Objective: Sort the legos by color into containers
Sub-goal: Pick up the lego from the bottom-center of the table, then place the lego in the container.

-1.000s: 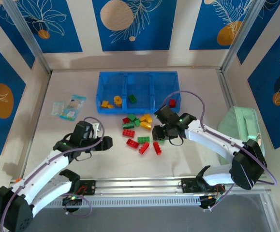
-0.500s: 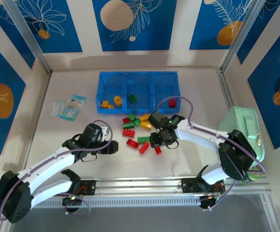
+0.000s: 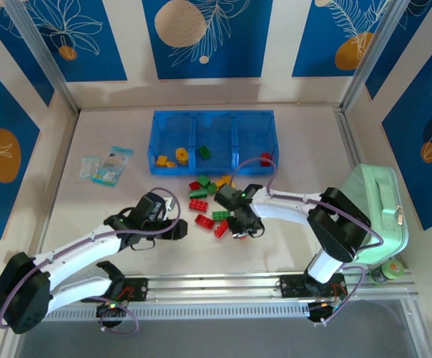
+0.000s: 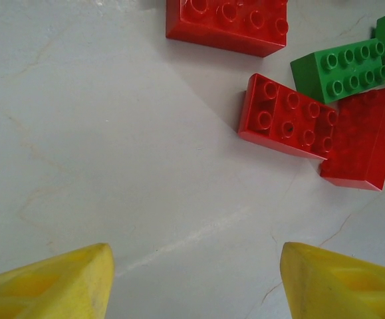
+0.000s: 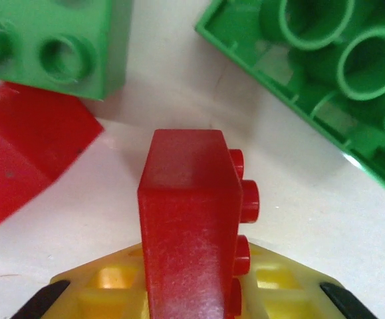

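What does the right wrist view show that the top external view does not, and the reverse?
Right wrist view: yellow fingers clamping a small red brick, studs sideways; beside it an overturned green brick, hollow side up. Top external view: the blue tray with yellow legos in its left compartment, a green lego in the middle, a red lego at right; the left gripper near the pile. Both: the right gripper down in that pile of red and green bricks.
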